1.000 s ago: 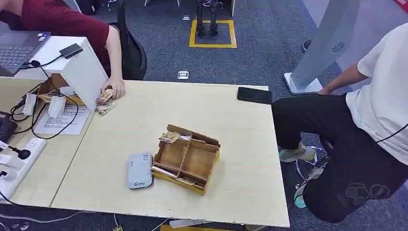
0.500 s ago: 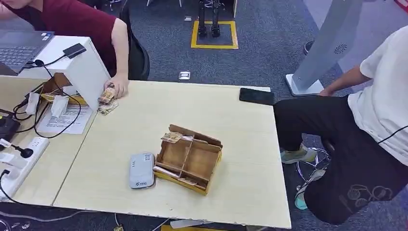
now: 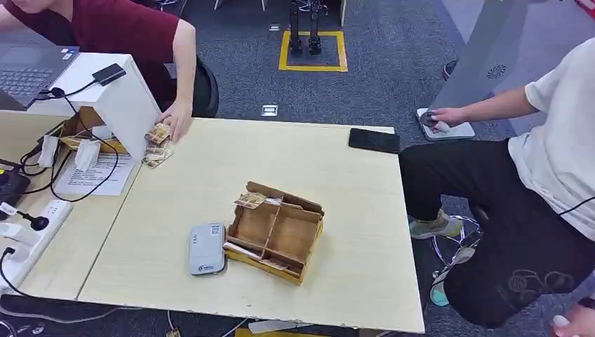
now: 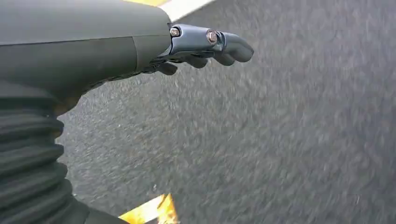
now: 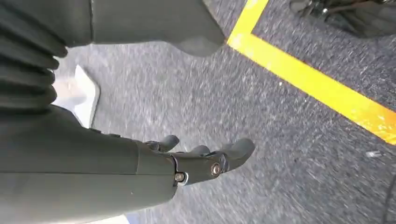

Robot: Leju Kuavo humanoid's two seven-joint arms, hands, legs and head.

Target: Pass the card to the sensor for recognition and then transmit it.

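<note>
**Q:** What is the setting?

**A:** A grey carpeted floor (image 3: 393, 77) with a yellow taped square (image 3: 312, 50), and a pale wooden table (image 3: 210, 175) seen from above. Near the table's middle stands an open wooden compartment box (image 3: 275, 232), with a card (image 3: 249, 200) resting on its far left corner. Touching the box's left side lies a flat grey card sensor (image 3: 206, 248). A black phone (image 3: 374, 140) lies at the far right edge.

**Q:** Are people there?

**A:** Two. A person in a dark red shirt (image 3: 112, 28) reaches a hand (image 3: 175, 121) to more cards (image 3: 157, 135) beside a white stand (image 3: 116, 95) at the far left. A person in a white shirt (image 3: 561, 133) sits at the right.

**Q:** And the robot's hands?

**A:** Both hang over the carpet, grasping nothing. The left hand (image 4: 205, 46) has its fingers loosely bent and apart. The right hand (image 5: 205, 158) is likewise released, fingers spread, near a yellow floor line (image 5: 317, 86).
</note>
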